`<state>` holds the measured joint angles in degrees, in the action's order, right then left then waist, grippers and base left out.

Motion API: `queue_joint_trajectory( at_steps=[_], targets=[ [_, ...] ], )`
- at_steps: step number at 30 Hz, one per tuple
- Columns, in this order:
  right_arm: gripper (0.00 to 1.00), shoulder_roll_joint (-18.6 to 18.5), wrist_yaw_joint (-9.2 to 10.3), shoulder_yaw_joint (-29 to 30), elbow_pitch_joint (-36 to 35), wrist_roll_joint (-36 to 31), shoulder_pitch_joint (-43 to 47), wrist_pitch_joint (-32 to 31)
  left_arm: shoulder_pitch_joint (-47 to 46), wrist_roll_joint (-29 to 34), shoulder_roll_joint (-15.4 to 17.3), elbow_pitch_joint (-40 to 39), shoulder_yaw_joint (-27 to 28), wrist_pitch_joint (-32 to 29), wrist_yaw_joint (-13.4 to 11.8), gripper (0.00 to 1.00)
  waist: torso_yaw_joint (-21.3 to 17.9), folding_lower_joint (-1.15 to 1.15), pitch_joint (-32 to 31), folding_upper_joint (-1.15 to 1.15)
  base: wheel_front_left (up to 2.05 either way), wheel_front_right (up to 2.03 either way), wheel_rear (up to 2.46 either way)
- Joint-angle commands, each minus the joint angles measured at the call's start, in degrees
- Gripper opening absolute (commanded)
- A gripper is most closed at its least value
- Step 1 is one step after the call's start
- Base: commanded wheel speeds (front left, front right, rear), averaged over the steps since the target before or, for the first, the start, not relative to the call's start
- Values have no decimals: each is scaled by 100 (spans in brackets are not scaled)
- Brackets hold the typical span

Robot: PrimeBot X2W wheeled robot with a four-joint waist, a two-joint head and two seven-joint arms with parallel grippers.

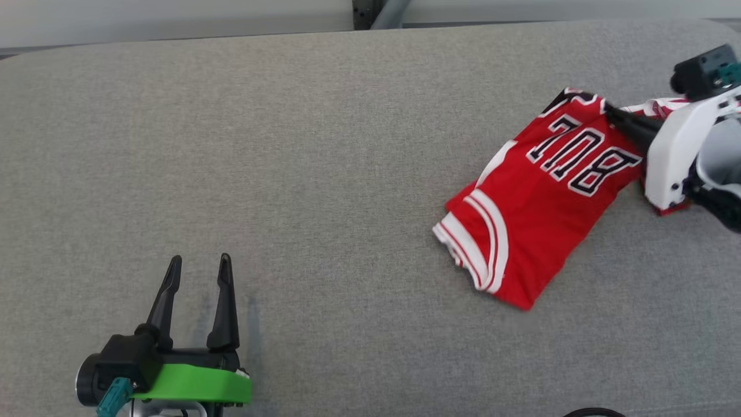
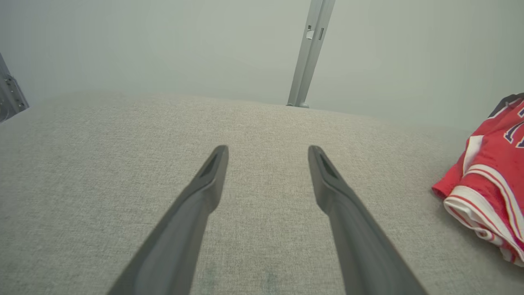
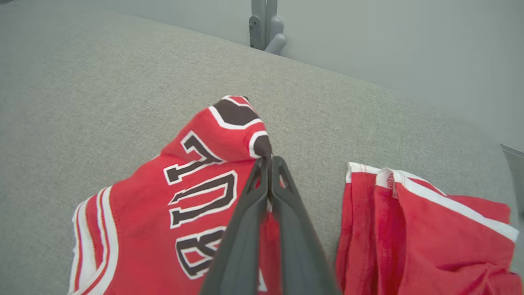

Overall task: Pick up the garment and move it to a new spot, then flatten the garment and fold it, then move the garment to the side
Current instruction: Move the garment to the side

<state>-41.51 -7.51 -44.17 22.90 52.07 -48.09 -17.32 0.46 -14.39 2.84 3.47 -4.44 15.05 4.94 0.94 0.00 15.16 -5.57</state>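
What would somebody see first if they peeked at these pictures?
The bright red jersey with striped trim, crumpled at the right of the grey padded surface, jumps out first. The right pincer is shut on a fold of it by the black-trimmed corner. The left pincer sits open at the lower left, apart from the cloth.

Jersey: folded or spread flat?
Bunched, not spread: jersey lies doubled over itself, hem layers stacked; right pincer shut on a trimmed edge.

One garment (image 1: 538,197), two claws (image 1: 200,258) (image 1: 611,110), one grey surface (image 1: 289,145)
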Motion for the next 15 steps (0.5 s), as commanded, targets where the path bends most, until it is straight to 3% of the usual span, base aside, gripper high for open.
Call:
queue_joint_trajectory(
  at_steps=[1, 15],
  targets=[
    [0, -166, 5, 79, 60, 71, -147, 104, -108, 46, 12, -40, 7, 14, -4, 100, -311, 0, 285, -1, 0, 0, 0],
    [0, -562, 5, 699, 402, 433, -364, 712, -277, 577, 73, -188, 227, 14, 170, 100, -1167, 0, 747, -1, 0, 0, 0]
  ],
)
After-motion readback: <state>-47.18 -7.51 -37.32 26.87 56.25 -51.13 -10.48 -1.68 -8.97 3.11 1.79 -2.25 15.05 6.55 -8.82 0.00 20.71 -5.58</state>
